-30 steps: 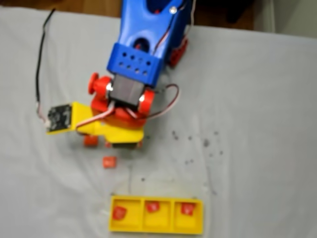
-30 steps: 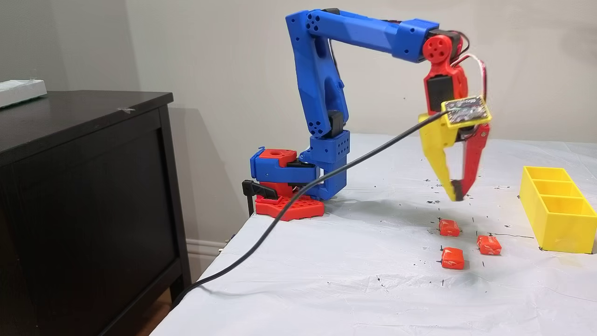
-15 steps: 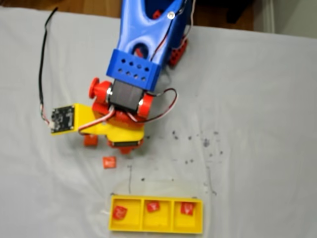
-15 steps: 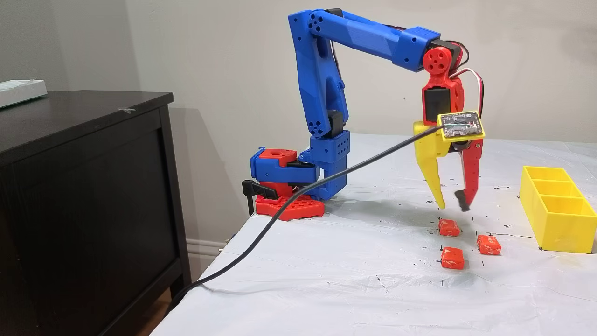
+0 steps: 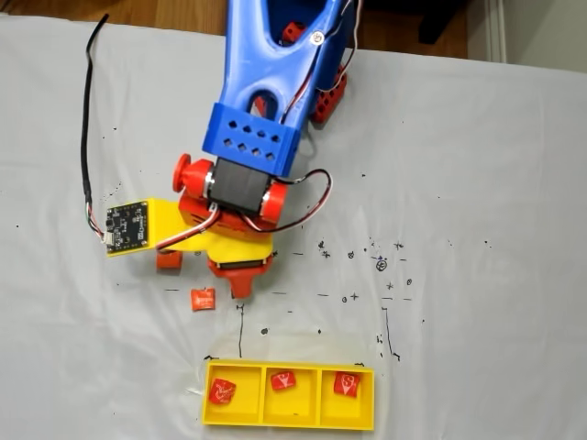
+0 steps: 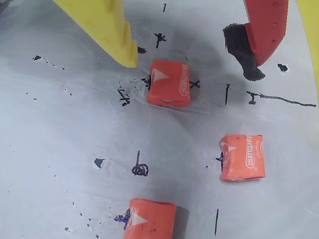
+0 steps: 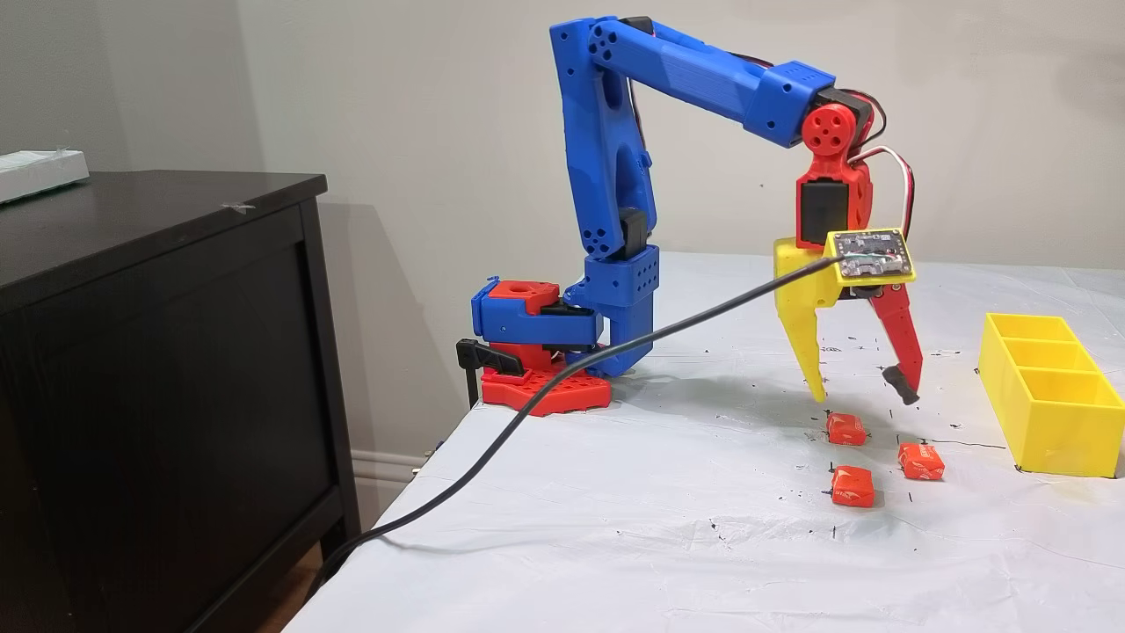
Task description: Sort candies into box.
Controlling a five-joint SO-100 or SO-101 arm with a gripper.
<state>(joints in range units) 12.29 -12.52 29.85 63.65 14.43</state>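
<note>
Three loose candies lie on the white table cover point(image 7: 615, 527) near the yellow box point(image 7: 1046, 413): one point(image 6: 169, 82) directly below the parted fingers in the wrist view, a second point(image 6: 242, 157) off to its right, a third point(image 6: 149, 220) cut off by the bottom edge. From above, the box point(image 5: 289, 423) holds one candy in each of its three compartments (left point(image 5: 221, 391), middle point(image 5: 283, 379), right point(image 5: 346, 384)).

The gripper point(image 7: 866, 397) hangs just above the nearest loose candy point(image 7: 845, 428), spread wide and holding nothing, its yellow finger point(image 6: 107, 27) and red finger point(image 6: 264, 30) pointing down at the cover. The blue arm point(image 7: 694, 79) rises from its base, bends forward at the elbow and drops vertically at the wrist.

In the top-down fixed view the wrist hides the candy beneath it, and a second point(image 5: 169, 260) peeks out only partly; a third point(image 5: 203, 299) lies clear.
</note>
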